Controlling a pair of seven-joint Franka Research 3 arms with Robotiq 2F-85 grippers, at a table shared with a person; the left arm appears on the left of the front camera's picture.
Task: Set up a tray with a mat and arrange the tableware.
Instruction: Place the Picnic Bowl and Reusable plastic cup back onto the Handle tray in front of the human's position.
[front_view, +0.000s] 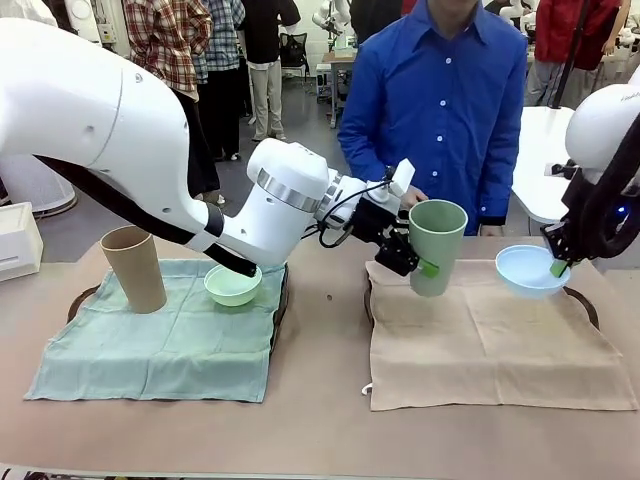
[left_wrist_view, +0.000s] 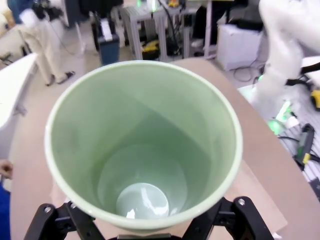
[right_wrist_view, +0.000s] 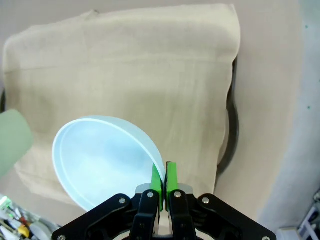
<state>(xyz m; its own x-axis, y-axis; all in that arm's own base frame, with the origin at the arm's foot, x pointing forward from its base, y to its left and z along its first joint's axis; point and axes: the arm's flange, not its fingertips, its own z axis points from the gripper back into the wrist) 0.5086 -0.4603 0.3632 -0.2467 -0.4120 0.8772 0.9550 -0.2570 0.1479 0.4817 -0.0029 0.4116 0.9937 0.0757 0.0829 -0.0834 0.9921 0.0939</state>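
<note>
My left gripper (front_view: 412, 257) is clamped around the sage green cup (front_view: 436, 243), one finger on each side of its wall, and carries it in the air, slightly tilted, above the far-left corner of the beige mat (front_view: 495, 345). In my left wrist view I look straight down into the sage green cup (left_wrist_view: 145, 145), with my fingers (left_wrist_view: 60, 220) at both sides of its wall.

My right gripper (front_view: 560, 266) is pinched tight on the rim of the pale blue bowl (front_view: 530, 268), holding it tilted above the far right part of the beige mat. My right wrist view shows the green pads (right_wrist_view: 171, 176) pressed on that rim, the pale blue bowl (right_wrist_view: 105, 160) hanging over the beige mat (right_wrist_view: 130, 70), which covers a dark tray (right_wrist_view: 231, 130).

Left of the beige mat, well apart, lies a green mat (front_view: 150, 345) on another tray (front_view: 283, 290). On it stand the tan cup (front_view: 134, 268) and the mint green bowl (front_view: 232, 285).

Beyond the beige mat stands a person (front_view: 440, 100) in a blue shirt.
</note>
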